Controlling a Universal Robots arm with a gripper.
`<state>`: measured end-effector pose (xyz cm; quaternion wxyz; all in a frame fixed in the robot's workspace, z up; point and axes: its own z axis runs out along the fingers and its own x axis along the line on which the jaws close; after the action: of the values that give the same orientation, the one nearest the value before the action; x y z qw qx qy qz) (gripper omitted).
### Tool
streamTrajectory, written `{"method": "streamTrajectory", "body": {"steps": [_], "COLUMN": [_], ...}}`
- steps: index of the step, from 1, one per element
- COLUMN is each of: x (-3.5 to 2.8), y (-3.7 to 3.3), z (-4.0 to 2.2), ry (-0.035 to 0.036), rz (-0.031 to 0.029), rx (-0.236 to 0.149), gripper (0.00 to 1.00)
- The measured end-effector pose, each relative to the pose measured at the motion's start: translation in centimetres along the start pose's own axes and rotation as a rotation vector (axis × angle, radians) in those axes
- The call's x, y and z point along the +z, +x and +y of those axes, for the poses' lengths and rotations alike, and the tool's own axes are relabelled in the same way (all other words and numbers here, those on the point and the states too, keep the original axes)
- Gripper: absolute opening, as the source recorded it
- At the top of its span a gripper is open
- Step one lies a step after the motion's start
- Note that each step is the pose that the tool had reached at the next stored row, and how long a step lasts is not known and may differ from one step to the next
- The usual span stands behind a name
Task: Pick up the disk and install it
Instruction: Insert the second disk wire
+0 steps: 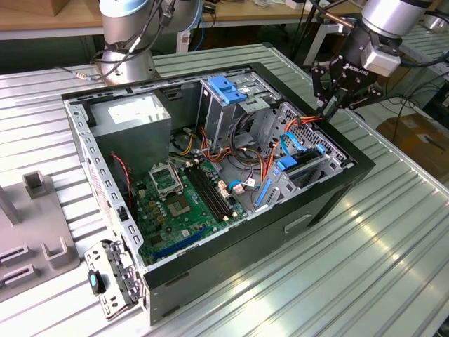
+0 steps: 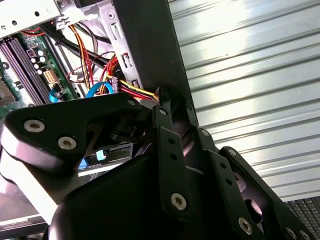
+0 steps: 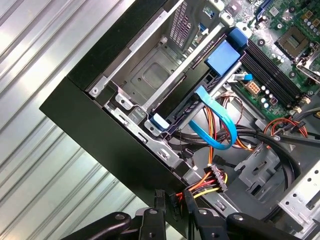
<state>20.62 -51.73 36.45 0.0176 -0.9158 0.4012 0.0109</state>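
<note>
Arm pose first: in the exterior view it reaches in from 1 o'clock, its wrist tilted so the gripper (image 1: 328, 107) points down and toward 7 o'clock at the far rim of the open computer case (image 1: 337, 184). The tip hangs at that rim, just beside the orange cables (image 1: 303, 123) that arch over the drive cage. In both wrist views the gripper (image 3: 173, 200) (image 2: 176, 112) sits tight against the black case wall (image 3: 107, 132), with the red, yellow and black power cable (image 3: 212, 181) right next to it.

The gripper is partly open, though its own dark linkage covers the tip in the second wrist view. You cannot make out whether it touches the wall or the cable.

The disk (image 1: 309, 167) sits in the drive bay inside the case, at about 7 o'clock from the gripper tip and clear of it. In the first wrist view the disk (image 3: 182, 97) shows as a dark slab with blue rails, with a blue ribbon cable (image 3: 220, 127) looping across it.
</note>
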Motion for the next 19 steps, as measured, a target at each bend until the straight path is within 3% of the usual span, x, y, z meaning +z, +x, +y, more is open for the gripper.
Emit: {"method": "streamTrajectory", "body": {"steps": [13, 19], "x": [-0.37, -0.35], "y": [0.00, 0.01], "z": [-0.03, -0.03], "ry": [-0.0004, -0.0034], "rz": [-0.0002, -0.0022], "rx": [-0.011, -0.100], "gripper": [0.27, 0.27]}}
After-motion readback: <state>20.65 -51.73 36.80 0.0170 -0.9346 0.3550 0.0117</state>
